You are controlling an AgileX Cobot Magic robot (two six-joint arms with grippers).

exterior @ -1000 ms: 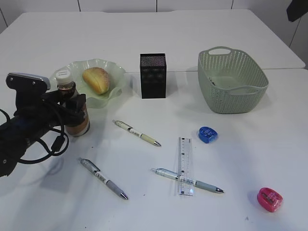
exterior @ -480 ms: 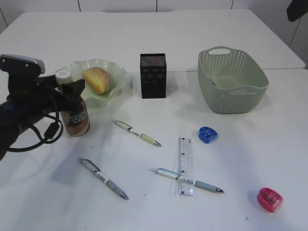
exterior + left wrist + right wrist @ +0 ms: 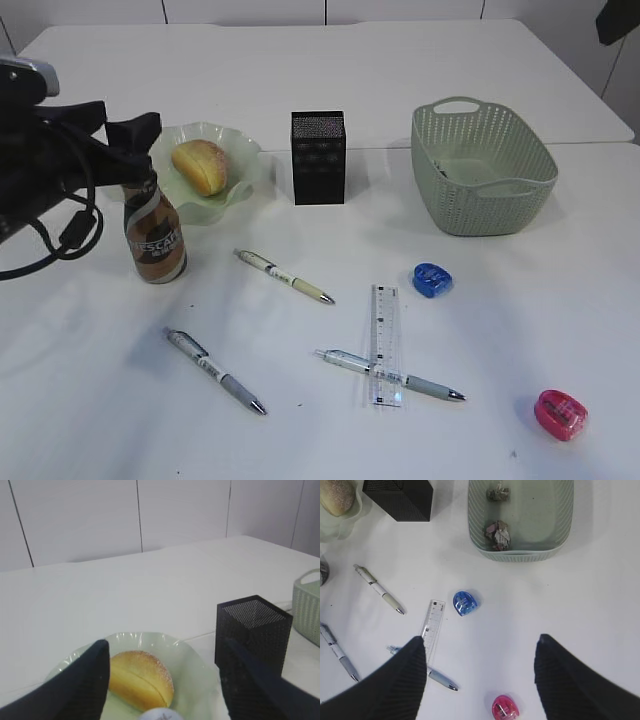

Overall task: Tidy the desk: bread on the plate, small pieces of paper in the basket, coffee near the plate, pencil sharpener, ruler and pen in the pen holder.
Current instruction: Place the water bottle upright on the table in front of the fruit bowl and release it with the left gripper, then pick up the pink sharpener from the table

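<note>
Exterior view shows you a white table with a green basket at the right rear; your right wrist view looks down on crumpled paper scraps lying inside it. Left of the basket stands the black mesh pen holder, and left of that a pale green plate carries the bread. Your left gripper hangs over the coffee bottle, which stands upright just in front of the plate, and its jaws are apart, clear of the cap. Nearer you lie 3 pens: 1 in the middle, 1 front left, and 1 crossed under the clear ruler. A blue sharpener sits beside the ruler's far end; a pink sharpener lies front right. Your right gripper hovers high, jaws spread.
</note>
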